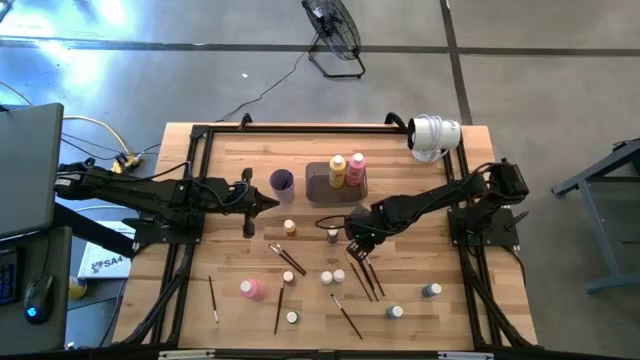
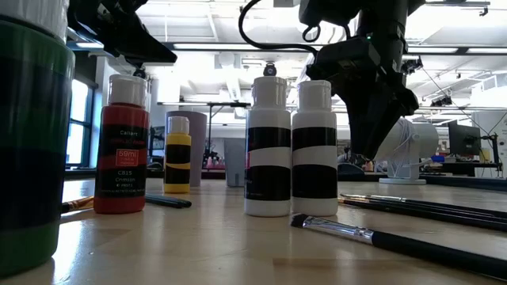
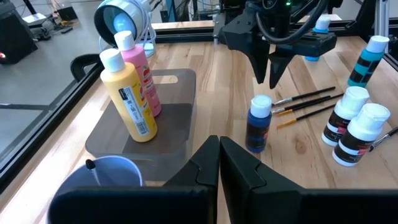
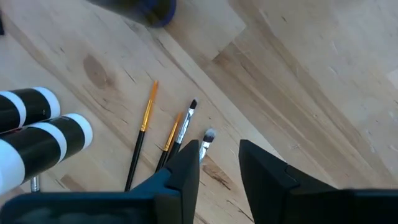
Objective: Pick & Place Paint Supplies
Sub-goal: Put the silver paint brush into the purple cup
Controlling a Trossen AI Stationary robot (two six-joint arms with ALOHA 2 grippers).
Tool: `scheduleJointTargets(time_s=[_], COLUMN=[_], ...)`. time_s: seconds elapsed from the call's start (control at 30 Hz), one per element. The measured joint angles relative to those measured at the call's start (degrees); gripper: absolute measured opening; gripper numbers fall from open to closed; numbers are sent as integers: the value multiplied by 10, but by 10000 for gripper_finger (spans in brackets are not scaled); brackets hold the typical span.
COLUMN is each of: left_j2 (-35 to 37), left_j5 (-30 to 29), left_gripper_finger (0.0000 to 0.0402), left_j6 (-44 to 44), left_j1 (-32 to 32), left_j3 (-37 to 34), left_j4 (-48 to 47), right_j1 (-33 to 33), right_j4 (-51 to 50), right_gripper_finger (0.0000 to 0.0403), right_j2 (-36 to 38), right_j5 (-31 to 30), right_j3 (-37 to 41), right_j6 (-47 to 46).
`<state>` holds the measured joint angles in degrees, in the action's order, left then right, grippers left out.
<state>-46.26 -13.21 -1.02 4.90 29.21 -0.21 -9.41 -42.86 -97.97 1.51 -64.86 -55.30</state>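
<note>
Right tool (image 4: 219,163) hangs part-open, holding nothing, right above the paintbrushes (image 4: 177,134) lying together on the bench (image 4: 323,81). I'd straddle one handle, drop straight down, then pinch.

Bright, even overhead light fills the scene, with glare on the grey floor (image 1: 120,70) in the high view, blown-out ceiling lights (image 2: 222,55) in the low view backlighting blurred near bottles (image 2: 268,146), and soft, faint shadows on the table (image 4: 298,74).
</note>
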Motion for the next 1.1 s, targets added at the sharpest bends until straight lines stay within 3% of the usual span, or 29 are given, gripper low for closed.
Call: scheduleJointTargets(time_s=[0.23, 0.67, 1.1], left_j2=[0, 0, 0], left_j5=[0, 0, 0], left_gripper_finger=[10, 10, 10], left_j6=[0, 0, 0], left_j1=[0, 0, 0], left_j3=[0, 0, 0], left_j4=[0, -2, -4], right_j1=[-9, -23, -47], right_j4=[11, 110, 113], right_gripper_finger=[79, 82, 82], right_j2=[0, 0, -8], right_j5=[-5, -14, -60], right_j3=[15, 59, 59], right_j6=[-8, -36, -53])
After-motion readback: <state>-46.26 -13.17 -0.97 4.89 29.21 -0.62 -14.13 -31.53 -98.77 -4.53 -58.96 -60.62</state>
